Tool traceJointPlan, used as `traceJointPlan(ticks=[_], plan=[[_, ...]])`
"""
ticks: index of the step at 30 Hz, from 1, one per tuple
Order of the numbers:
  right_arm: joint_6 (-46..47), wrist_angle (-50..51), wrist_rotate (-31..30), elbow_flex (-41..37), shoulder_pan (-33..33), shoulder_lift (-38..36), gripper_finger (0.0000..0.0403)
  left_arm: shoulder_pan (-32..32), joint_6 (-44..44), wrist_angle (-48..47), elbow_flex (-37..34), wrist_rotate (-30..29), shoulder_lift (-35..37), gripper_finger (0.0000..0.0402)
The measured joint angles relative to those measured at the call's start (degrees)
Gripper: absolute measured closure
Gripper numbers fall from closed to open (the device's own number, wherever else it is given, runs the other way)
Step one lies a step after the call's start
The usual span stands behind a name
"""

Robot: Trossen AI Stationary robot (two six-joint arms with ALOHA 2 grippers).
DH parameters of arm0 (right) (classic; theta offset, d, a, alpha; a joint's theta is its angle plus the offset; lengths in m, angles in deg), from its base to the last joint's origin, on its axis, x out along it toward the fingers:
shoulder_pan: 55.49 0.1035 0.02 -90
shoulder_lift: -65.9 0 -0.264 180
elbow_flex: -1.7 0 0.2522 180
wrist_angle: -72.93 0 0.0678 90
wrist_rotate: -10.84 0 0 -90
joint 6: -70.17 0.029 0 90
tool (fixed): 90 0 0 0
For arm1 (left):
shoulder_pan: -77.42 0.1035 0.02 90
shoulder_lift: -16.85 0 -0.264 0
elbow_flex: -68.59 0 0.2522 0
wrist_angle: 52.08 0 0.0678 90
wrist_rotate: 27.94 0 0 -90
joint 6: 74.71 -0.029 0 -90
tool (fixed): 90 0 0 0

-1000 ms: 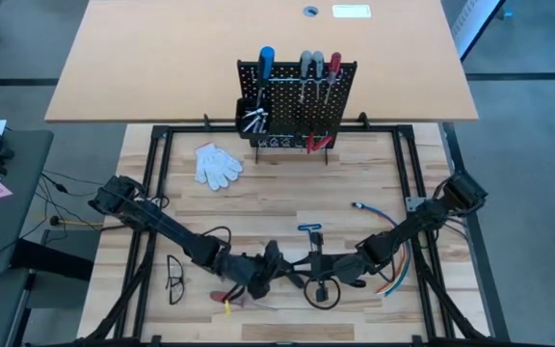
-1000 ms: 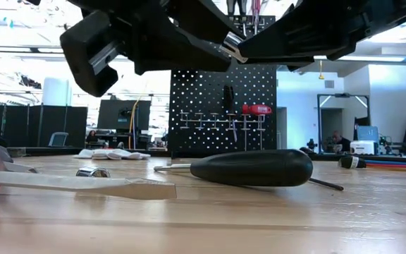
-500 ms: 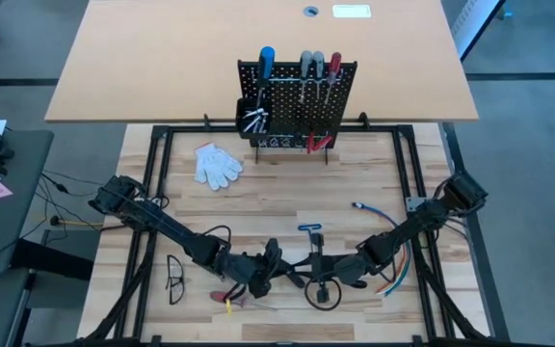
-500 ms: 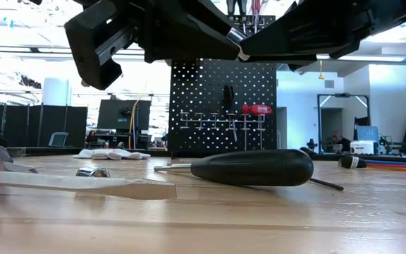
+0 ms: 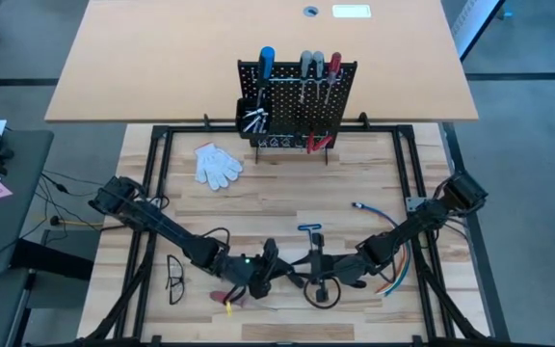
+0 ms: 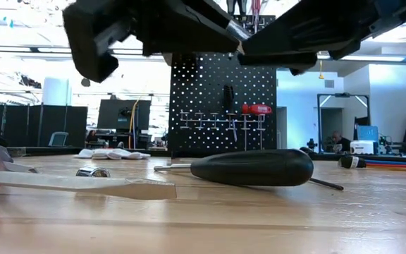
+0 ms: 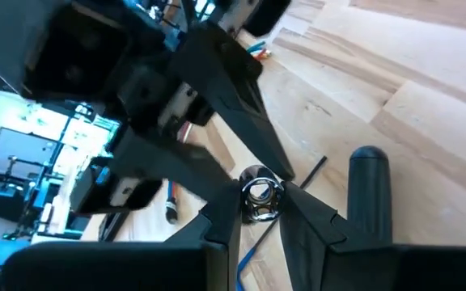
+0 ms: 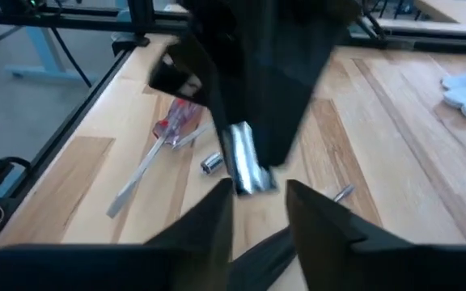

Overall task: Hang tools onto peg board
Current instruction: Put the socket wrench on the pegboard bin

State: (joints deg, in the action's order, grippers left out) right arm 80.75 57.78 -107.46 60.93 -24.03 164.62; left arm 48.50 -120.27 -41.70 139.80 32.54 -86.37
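Pinching a little silver bit in my left hand, I hold it up above the counter. My right hand is right there too, its fingers spread a bit on each side of the bit's other end, not squeezing it. Both hands meet at the near edge of the counter. Under them lies a black-handled screwdriver. The peg board stands far off at the back, with some tools already hanging on it. A white glove lies near it.
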Motion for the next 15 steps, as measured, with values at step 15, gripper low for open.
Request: traceJointPlan(ticks=[15], plan=[[6.1, 12.6, -1.9, 0.0, -0.5, -0.1, 0.0176, 0.6, 25.3, -20.6, -0.3, -33.4, 13.1, 0.0346]])
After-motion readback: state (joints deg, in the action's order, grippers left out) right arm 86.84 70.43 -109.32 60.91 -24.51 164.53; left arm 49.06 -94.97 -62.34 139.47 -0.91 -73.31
